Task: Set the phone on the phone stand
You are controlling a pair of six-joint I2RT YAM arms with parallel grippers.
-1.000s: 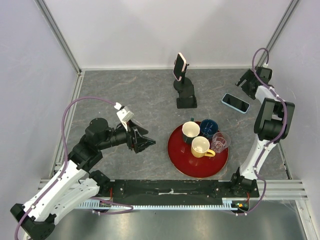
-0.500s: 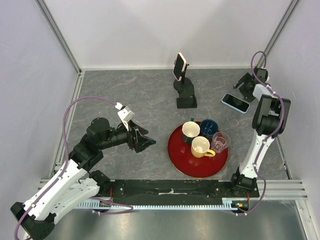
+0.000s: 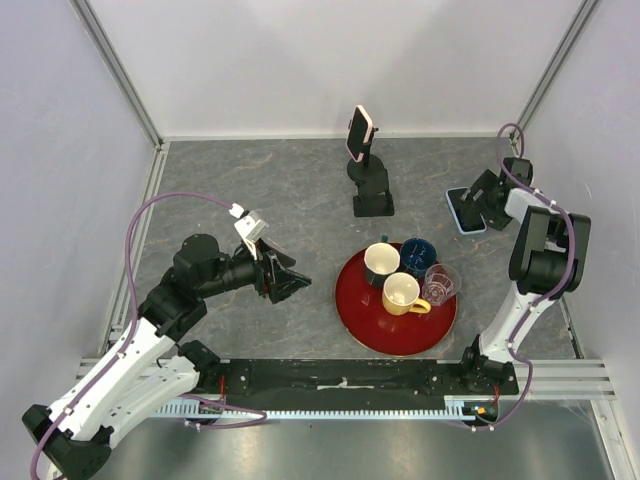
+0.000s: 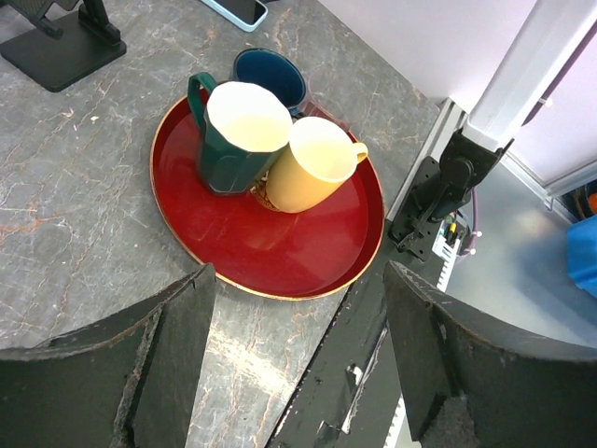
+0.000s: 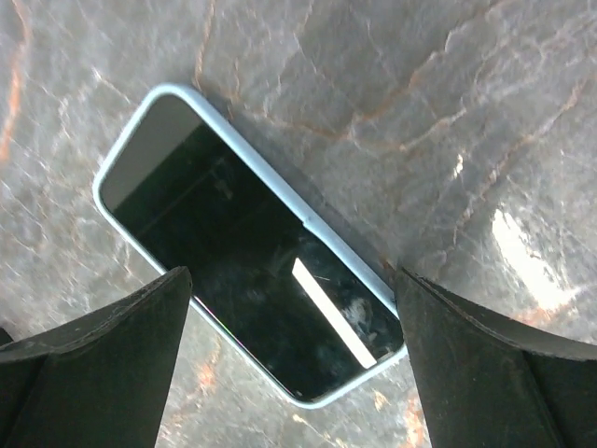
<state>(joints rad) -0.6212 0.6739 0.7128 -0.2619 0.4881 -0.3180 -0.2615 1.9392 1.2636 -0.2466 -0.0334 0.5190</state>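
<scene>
Now, phone [image 5: 252,271]: flat, screen up, near the surface's right edge, far side.
Right tool [image 5: 289,280]: spread wide, poised over the phone.
Left tool [image 4: 297,280]: apart, holding nothing.
Phone stand [image 3: 373,200]: far centre.

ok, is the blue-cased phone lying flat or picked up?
Flat, screen up: the blue-cased phone lies on the table, with the open right hand over it, fingers either side.

Bare table [image 3: 250,190] flanks both long edges of the blue phone [image 5: 215,224] under my wide-spread right gripper [image 5: 289,275], but the side wall [image 3: 600,150] crowds me, and leftward the stand [image 3: 372,190] holding a pink phone [image 3: 360,133] and the loaded red tray [image 3: 370,330] block passage.
</scene>
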